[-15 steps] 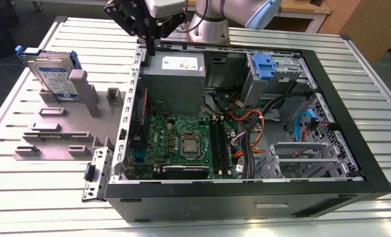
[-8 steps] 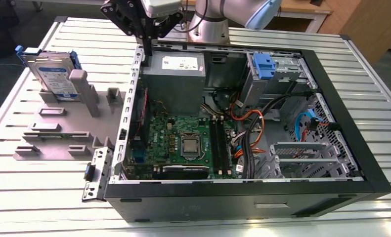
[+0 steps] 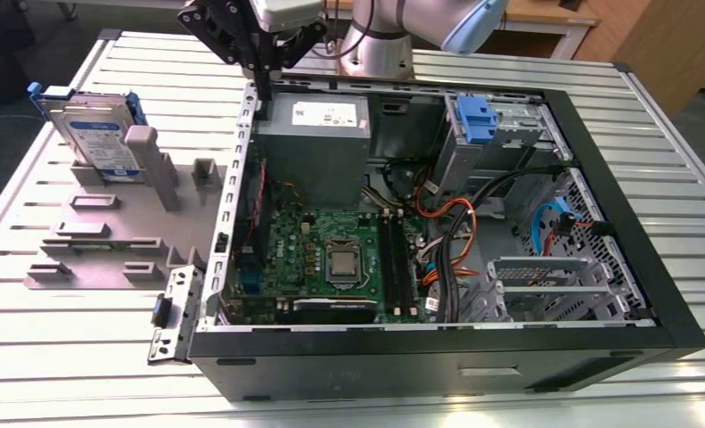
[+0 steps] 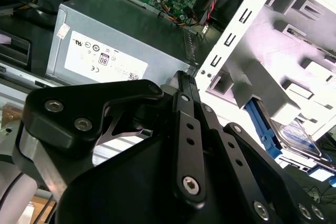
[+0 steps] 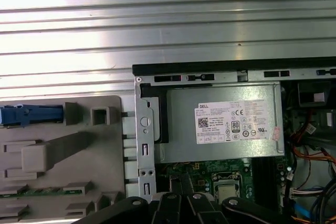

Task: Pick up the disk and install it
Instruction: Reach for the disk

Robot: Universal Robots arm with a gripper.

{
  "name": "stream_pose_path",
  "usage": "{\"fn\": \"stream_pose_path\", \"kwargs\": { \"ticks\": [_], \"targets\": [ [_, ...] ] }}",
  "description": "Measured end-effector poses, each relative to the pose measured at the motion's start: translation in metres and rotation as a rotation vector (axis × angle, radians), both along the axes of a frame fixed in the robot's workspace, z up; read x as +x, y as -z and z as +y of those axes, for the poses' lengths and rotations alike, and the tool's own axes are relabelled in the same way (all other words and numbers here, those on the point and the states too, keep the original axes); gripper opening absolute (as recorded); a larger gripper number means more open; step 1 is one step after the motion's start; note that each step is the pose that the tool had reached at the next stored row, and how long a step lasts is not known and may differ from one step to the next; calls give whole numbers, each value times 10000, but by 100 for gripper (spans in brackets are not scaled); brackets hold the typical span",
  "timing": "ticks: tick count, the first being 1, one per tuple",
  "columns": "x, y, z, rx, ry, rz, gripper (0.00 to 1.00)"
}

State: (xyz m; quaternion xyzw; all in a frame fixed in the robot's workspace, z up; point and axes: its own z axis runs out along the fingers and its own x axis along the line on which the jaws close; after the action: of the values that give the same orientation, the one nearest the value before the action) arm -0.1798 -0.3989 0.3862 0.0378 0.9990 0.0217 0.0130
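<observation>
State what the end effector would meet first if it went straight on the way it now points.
Probably the power supply, near its edge by the case wall; the end effector points down at that corner, but depth is unclear.

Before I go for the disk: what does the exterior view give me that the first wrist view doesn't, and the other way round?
The exterior view adds the disk's labelled face, standing upright in the gray fixture, plus the blue bracket in the drive cage and the motherboard. The first wrist view adds the power supply label seen square-on, and the disk edge-on as a blue strip. Both share the disk, fixture, power supply, and the gripper by the case wall.
</observation>
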Motion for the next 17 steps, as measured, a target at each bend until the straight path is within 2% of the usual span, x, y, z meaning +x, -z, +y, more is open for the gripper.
{"fn": "stream_pose_path", "kwargs": {
  "ticks": [8, 17],
  "targets": [
    [-25, 0, 0, 0, 0, 0, 11],
    [-101, 0, 0, 0, 1, 0, 11]
  ]
}}
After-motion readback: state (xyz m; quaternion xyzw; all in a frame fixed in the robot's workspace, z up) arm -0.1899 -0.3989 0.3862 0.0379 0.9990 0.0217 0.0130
